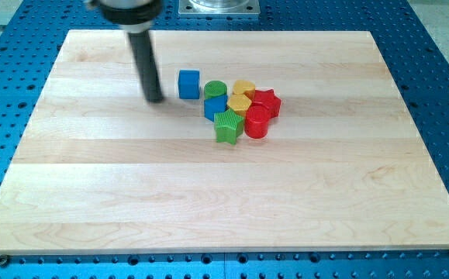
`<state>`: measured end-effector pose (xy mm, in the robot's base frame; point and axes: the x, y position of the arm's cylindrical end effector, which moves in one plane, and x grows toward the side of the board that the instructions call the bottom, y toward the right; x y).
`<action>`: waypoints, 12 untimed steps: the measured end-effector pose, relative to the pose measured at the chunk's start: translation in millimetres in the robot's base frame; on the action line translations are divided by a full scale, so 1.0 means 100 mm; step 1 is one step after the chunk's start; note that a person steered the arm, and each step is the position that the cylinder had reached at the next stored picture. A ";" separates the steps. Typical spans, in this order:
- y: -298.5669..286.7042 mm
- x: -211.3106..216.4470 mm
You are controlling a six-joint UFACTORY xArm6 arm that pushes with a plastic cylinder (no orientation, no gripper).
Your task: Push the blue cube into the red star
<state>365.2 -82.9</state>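
Rod descends from the view's top left; my tip (155, 99) rests on the wooden desk (208, 201) just left of the blue cube (188, 84), a narrow gap between them, not touching as far as I can tell. No hand on this rig, so there is no open or closed state to record: the rod only pushes. Blue cube stands alone at the left edge of a tight cluster. Red star (267, 101) lies at the cluster's far right. Between cube and star: green cylinder (215, 89), second blue block (215, 107), yellow block (244, 87) with another yellow block (239, 104) below it. Red cylinder (256, 122) and green star (227, 126) sit along the cluster's lower side. Tip placement behind the cube, opposite the star, suits a rightward push. Judgement: a straight push would drive the cube into the green cylinder first, likely shoving the whole cluster along.
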 end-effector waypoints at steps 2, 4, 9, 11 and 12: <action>0.14 -0.44; 1.34 -0.44; 1.93 -0.24; 2.80 0.23; 2.49 0.41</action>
<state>406.2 166.0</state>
